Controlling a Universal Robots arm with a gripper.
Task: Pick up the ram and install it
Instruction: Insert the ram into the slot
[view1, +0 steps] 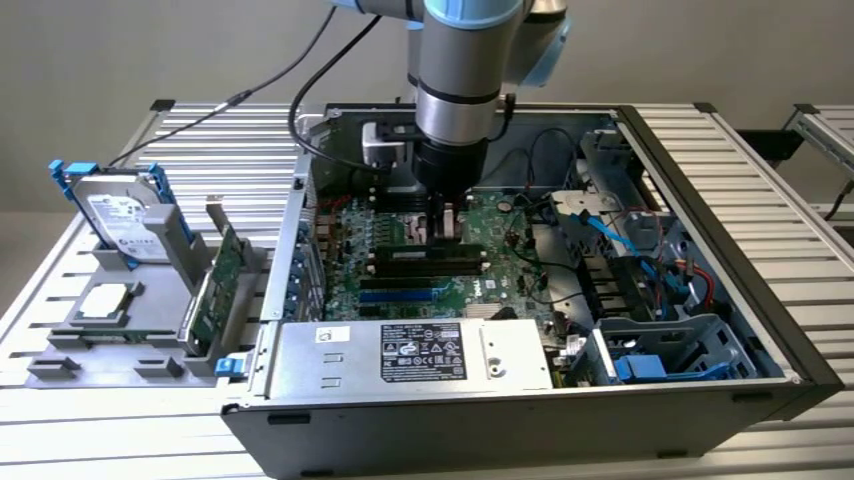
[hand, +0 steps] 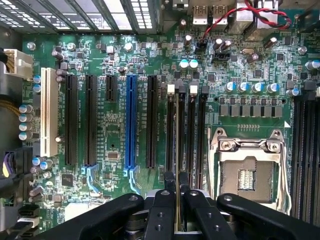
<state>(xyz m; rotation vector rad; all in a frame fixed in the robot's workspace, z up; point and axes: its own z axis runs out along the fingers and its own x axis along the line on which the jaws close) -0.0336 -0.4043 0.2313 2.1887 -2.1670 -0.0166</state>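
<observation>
The ram (hand: 176, 150) is a thin stick seen edge-on, held upright between my fingers (hand: 165, 192). My gripper (hand: 176, 181) is shut on it. The stick runs along a long black memory slot (hand: 170, 130) with white latches, directly over it; whether it touches the slot I cannot tell. In the exterior view my gripper (view1: 447, 225) reaches down inside the open computer case (view1: 534, 430), just above the black memory slots (view1: 427, 262) on the green motherboard (view1: 350, 290).
Beside the slots lies the open CPU socket (hand: 247, 172), with a blue slot (hand: 131, 120) and a white slot (hand: 48, 112) further off. A power supply (view1: 414, 355) and drive cages (view1: 667, 355) crowd the case. Outside it stand a hard drive (view1: 118, 215) and a green card (view1: 220, 285).
</observation>
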